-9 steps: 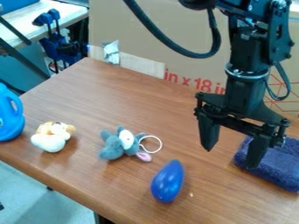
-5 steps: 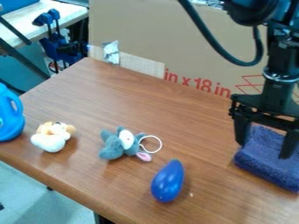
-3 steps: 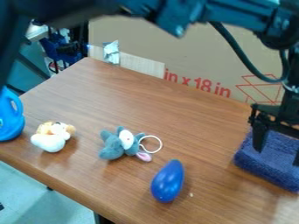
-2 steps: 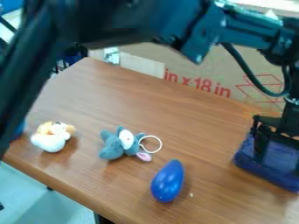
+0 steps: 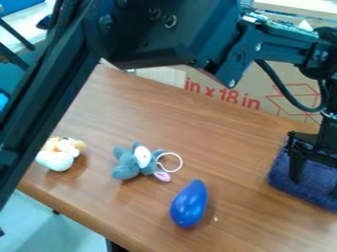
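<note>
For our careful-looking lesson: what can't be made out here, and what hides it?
All in the camera view:
- Gripper: one side cut off by the right edge.
- Cloth: partly behind the gripper and cut off by that edge; whether it is held, I cannot tell.
- Blue thing: mostly behind the arm.
- Speck: too small to identify.

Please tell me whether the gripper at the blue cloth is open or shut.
Open: the gripper has its fingers apart, with the blue cloth showing between them. Whether they touch it, I cannot tell.
</note>
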You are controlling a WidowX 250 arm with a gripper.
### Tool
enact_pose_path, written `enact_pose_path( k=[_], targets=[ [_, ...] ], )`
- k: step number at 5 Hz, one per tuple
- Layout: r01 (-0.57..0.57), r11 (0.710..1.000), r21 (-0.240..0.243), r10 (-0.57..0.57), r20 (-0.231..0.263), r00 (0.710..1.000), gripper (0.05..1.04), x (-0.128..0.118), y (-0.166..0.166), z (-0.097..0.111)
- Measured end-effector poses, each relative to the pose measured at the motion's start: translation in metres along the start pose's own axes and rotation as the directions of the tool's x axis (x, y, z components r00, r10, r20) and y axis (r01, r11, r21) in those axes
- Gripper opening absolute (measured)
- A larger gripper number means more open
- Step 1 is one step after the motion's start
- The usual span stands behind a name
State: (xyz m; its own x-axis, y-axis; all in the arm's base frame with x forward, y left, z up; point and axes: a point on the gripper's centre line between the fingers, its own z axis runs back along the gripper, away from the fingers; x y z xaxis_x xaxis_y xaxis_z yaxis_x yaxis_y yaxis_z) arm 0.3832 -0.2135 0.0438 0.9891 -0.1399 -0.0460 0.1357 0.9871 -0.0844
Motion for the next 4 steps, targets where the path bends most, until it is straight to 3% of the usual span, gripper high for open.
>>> enact_pose_path(
  k=[1, 2, 3, 4],
  targets=[
    [-0.074, 0.997, 0.002, 0.074, -0.003, 0.997, 1.001, -0.012, 0.031, -0.003],
    [-0.163, 0.986, 0.033, 0.164, -0.048, 0.985, 1.001, -0.028, 0.069, -0.005],
    [-0.265, 0.964, 0.037, 0.266, -0.036, 0.963, 1.001, -0.036, 0.114, -0.002],
    [-0.286, 0.958, 0.017, 0.286, -0.014, 0.958, 1.001, -0.025, 0.151, 0.004]
  ],
)
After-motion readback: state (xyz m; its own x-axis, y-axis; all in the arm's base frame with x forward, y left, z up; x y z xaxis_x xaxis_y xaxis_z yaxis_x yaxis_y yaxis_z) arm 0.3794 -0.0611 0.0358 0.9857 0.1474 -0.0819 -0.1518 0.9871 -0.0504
